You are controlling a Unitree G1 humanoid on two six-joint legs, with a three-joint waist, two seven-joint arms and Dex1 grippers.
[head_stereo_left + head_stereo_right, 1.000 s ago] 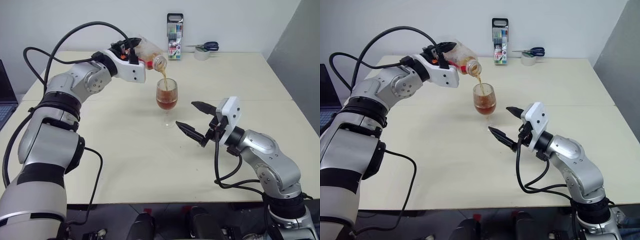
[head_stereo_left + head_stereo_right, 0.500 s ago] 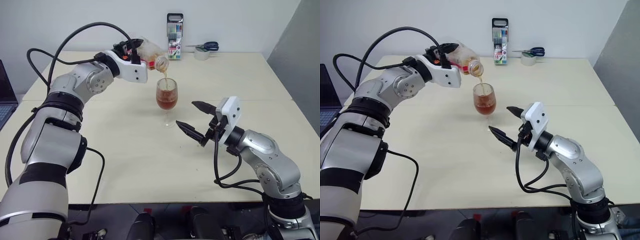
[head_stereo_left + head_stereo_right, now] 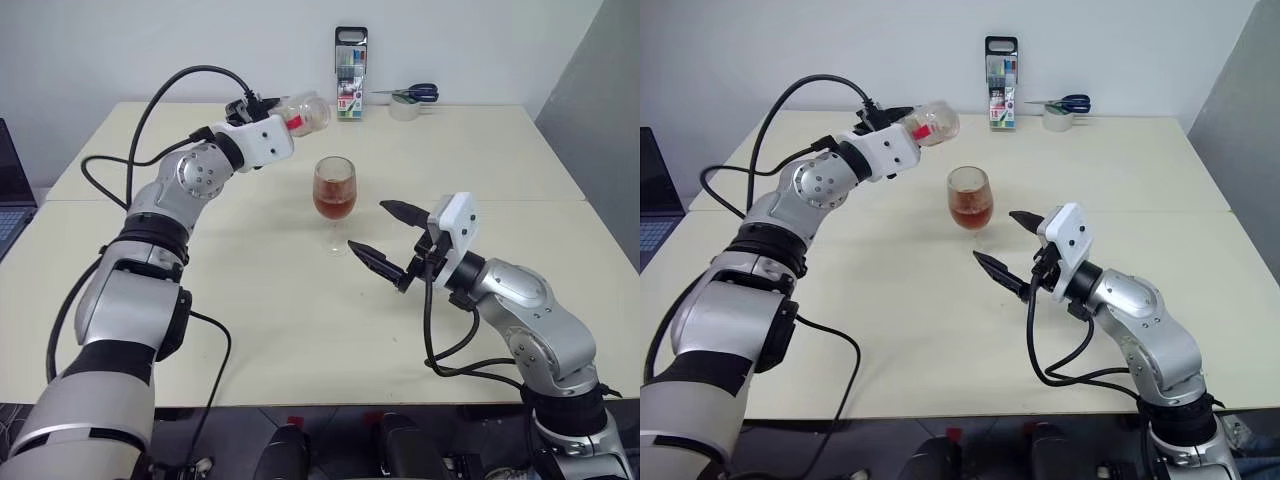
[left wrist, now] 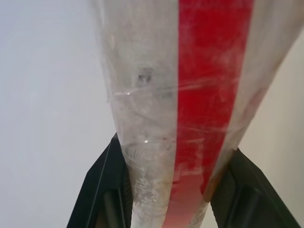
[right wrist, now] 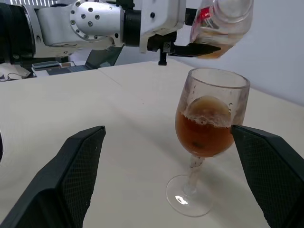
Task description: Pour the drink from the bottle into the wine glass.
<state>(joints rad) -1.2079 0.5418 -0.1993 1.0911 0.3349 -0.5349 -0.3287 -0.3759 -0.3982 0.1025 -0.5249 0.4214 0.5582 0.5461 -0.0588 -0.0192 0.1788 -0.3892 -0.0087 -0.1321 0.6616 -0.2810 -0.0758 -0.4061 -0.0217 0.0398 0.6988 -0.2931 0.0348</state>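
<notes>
The left gripper [image 3: 285, 113] jaws pinch the bottle [image 3: 303, 113], raised beyond the glass [image 3: 334, 198]. The right gripper [image 3: 385, 236] jaws are spread near the glass.

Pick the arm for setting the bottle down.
Left. Its gripper is shut on the near-empty bottle, held above the table behind the glass. The right gripper waits open by the glass.

Our arms are silver-grey rounded shells joined by black rings, with small screws showing at the joints. Black cables loop along each arm. Each wrist ends in a white block, and the left gripper [image 3: 268, 110] and right gripper [image 3: 387, 235] carry pointed black fingers, textured inside.
</notes>
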